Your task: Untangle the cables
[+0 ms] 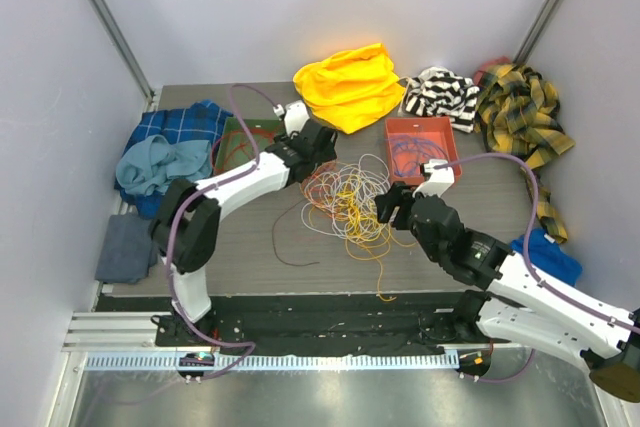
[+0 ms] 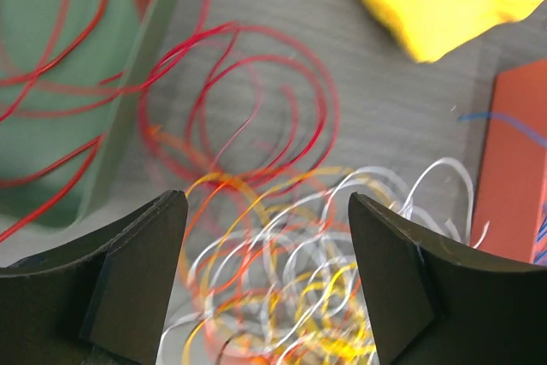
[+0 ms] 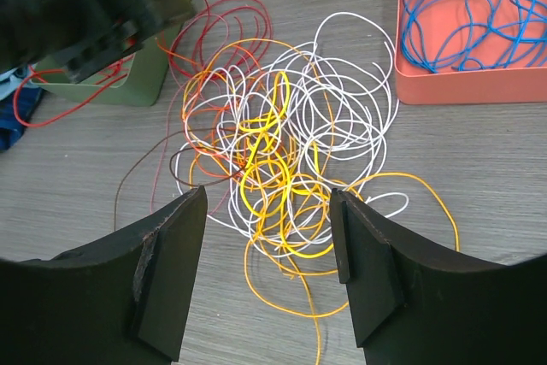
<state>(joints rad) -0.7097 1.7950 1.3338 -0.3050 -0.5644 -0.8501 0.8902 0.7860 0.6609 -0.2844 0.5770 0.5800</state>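
The cables [image 1: 350, 202] lie in a loose heap of white, yellow, orange and red loops at the middle of the worktop [image 1: 240, 257], between the two arms. Just far left of the heap stands a green tray [image 1: 232, 137] holding red cables [image 2: 51, 66]. More red loops lie on the worktop right beside the tray's right wall and run into the heap. Far right of the heap stands an orange tray [image 1: 425, 125] holding blue cables [image 3: 466, 6], coiled inside it except for one end that reaches past its left rim. A dark strand [image 1: 285, 242] trails from the heap toward the near left, and an orange strand [image 1: 380, 282] runs toward the near edge. The left pincer [image 2: 267, 203] hangs over the far left part of the heap with its jaws wide. Blurred white, yellow and orange loops show in the gap below it, and nothing is clamped. The right pincer [image 3: 267, 196] hangs over the near right part, its jaws also spread, with yellow and white loops in the gap and no strand pinched. Neither pincer touches the heap. A yellow cloth [image 1: 350, 82] lies at the far side between the two trays. A black-and-white striped cloth [image 1: 440, 95] lies beyond the orange tray, with a yellow-and-black plaid cloth [image 1: 520, 112] to its right. Left of the green tray lie a blue plaid cloth [image 1: 185, 125] and a pale blue cloth [image 1: 150, 162], with a grey cloth [image 1: 125, 247] nearer.
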